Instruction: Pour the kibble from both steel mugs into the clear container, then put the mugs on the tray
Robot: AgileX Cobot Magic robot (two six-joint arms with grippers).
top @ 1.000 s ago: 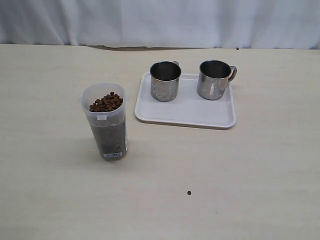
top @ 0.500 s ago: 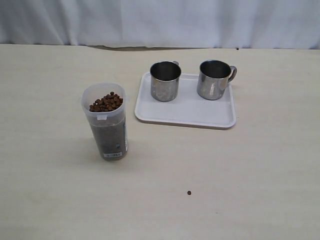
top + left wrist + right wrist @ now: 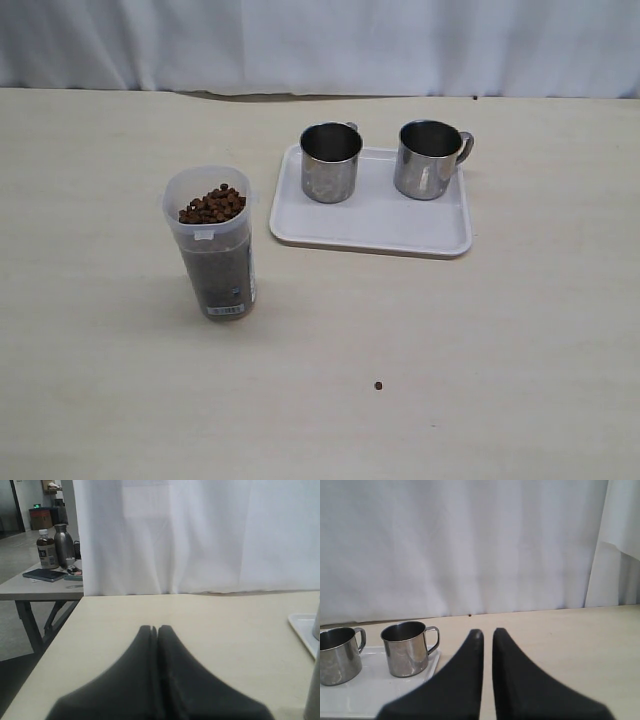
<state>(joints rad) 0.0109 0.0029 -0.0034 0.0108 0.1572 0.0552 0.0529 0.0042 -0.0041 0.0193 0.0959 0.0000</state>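
Kibble (image 3: 212, 205) is sitting heaped near the rim of the clear container (image 3: 218, 275), which is standing upright on the pale desk (image 3: 480, 340), left of the tray (image 3: 385, 228) and apart from it. On the tray, the nearer-left steel mug (image 3: 330, 165) and the right steel mug (image 3: 428, 162) are standing upright, side by side (not touching). One stray pellet (image 3: 378, 385) is lying on the bare desk toward the camera. A white curtain (image 3: 320, 40) is hanging behind the desk. Past the curtain's edge a side table (image 3: 30, 587) is carrying bottles. The left pincer (image 3: 154, 629) is hovering closed, fingers touching, gripping nothing. The right pincer (image 3: 487, 632) is holding nothing too, seemingly closed, though a thin slit is showing between its tips.
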